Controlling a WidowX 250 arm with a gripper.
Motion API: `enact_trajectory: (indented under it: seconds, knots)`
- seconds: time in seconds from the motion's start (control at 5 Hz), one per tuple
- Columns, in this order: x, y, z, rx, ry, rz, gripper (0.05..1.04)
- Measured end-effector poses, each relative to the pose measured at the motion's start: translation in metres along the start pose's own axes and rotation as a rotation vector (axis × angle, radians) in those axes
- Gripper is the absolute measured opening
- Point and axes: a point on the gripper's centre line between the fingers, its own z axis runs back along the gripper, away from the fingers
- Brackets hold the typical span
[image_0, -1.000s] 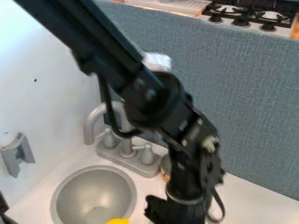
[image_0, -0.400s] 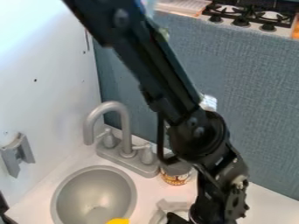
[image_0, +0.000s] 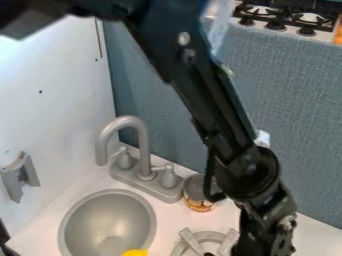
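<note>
We count one sink, one tap with two handles, one can, one yellow thing, one gray ring, one gray wall holder, one stove with three knobs.

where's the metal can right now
In the camera view, the metal can stands a little right of center in the lower half, on the counter just right of the faucet and partly behind the black arm.
</note>
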Motion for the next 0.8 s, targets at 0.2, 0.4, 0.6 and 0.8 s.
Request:
enact_trajectory:
  seconds: [0.2, 0.4, 0.6, 0.8]
  knots:
    - [0.007, -0.004, 0.001, 0.000, -0.024, -0.009, 0.132]
    - [0.007, -0.003, -0.001, 0.007, -0.020, -0.008, 0.341]
    - [0.000, -0.005, 0.002, -0.018, -0.007, 0.023, 0.640]
    - [-0.001, -0.004, 0.020, -0.050, -0.014, 0.067, 0.930]
